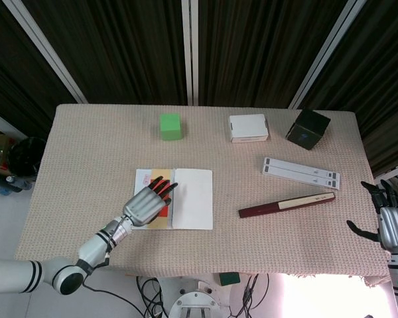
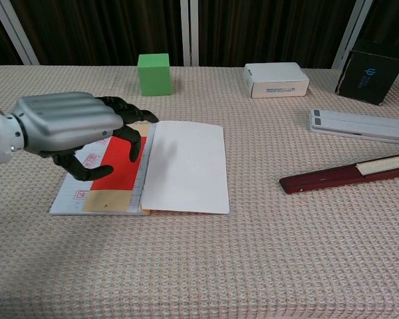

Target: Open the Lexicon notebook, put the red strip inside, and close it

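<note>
The left hand (image 2: 70, 126) hangs over the left page of the open notebook (image 2: 179, 166), its dark fingers (image 2: 130, 119) loosely curled and a little apart, holding nothing; from the chest view they seem lifted just clear of the paper, though whether a fingertip brushes the page cannot be told. Below them the red strip (image 2: 123, 167) lies flat on the left leaf, over a tan card, near the spine, free of any grasp. The notebook sits open on the tabletop (image 2: 253, 266), its blank white right page fully exposed. So the opening and the placing look done, and the step in hand is the closing. That calls for the fingers to get under the outer edge of one leaf, likely the white right page, and fold it across without dragging the strip out of place. The right hand (image 1: 388, 222) waits off the far right edge of the tabletop, fingers spread, empty. Beyond the notebook stand a green cube (image 2: 153, 73), a white box (image 2: 276, 80), a black box (image 2: 376, 66), a long white bar (image 2: 359, 125) and a maroon folding fan, all well apart from the work.
</note>
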`<control>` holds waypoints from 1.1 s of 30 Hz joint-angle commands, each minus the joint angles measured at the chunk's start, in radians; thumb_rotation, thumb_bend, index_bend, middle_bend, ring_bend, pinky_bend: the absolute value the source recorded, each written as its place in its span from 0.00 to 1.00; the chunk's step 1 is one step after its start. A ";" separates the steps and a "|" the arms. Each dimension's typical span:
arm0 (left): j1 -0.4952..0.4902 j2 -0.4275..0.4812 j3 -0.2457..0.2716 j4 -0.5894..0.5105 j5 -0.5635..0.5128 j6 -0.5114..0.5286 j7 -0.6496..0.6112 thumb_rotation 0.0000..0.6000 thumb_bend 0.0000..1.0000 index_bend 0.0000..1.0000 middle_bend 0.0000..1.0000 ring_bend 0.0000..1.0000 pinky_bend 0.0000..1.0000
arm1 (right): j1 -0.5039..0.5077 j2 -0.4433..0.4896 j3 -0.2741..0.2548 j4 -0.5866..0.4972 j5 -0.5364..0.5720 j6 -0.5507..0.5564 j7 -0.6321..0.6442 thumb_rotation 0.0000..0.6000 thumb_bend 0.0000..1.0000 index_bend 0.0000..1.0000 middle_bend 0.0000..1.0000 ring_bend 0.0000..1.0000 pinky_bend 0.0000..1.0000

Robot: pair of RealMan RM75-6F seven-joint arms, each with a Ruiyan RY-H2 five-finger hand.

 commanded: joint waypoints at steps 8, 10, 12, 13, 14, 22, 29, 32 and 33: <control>0.062 -0.115 -0.026 0.276 0.049 0.064 -0.098 1.00 0.08 0.28 0.00 0.00 0.05 | 0.008 -0.007 0.000 -0.003 -0.001 -0.009 -0.012 1.00 0.13 0.15 0.16 0.00 0.11; 0.064 -0.132 -0.033 0.310 0.073 0.077 -0.120 1.00 0.05 0.27 0.00 0.00 0.05 | 0.008 -0.005 0.001 -0.006 0.001 -0.010 -0.014 1.00 0.13 0.15 0.16 0.00 0.11; 0.063 -0.150 -0.038 0.346 0.105 0.091 -0.132 1.00 0.04 0.27 0.00 0.00 0.05 | 0.008 -0.003 0.002 -0.008 0.003 -0.008 -0.016 1.00 0.13 0.15 0.16 0.00 0.11; 0.063 -0.157 -0.040 0.358 0.115 0.095 -0.139 1.00 0.03 0.27 0.00 0.00 0.05 | 0.007 -0.003 0.003 -0.009 0.004 -0.008 -0.017 1.00 0.13 0.15 0.16 0.00 0.11; 0.062 -0.164 -0.043 0.370 0.126 0.096 -0.149 1.00 0.03 0.27 0.00 0.00 0.05 | 0.007 -0.002 0.003 -0.010 0.005 -0.008 -0.018 1.00 0.13 0.15 0.16 0.00 0.11; 0.048 -0.193 -0.060 0.425 0.160 0.078 -0.161 1.00 0.03 0.27 0.00 0.00 0.05 | 0.007 -0.002 0.003 -0.010 0.013 -0.013 -0.020 1.00 0.13 0.15 0.16 0.00 0.11; 0.042 -0.207 -0.072 0.451 0.156 0.048 -0.160 1.00 0.03 0.27 0.00 0.00 0.05 | 0.004 0.000 0.004 -0.010 0.016 -0.011 -0.019 1.00 0.13 0.15 0.16 0.00 0.11; 0.037 -0.217 -0.075 0.460 0.166 0.041 -0.166 1.00 0.03 0.27 0.00 0.00 0.05 | 0.004 -0.001 0.003 -0.009 0.017 -0.012 -0.019 1.00 0.13 0.15 0.16 0.00 0.11; 0.035 -0.221 -0.076 0.465 0.169 0.040 -0.167 1.00 0.03 0.27 0.00 0.00 0.05 | 0.003 -0.002 0.003 -0.009 0.017 -0.012 -0.019 1.00 0.13 0.15 0.16 0.00 0.11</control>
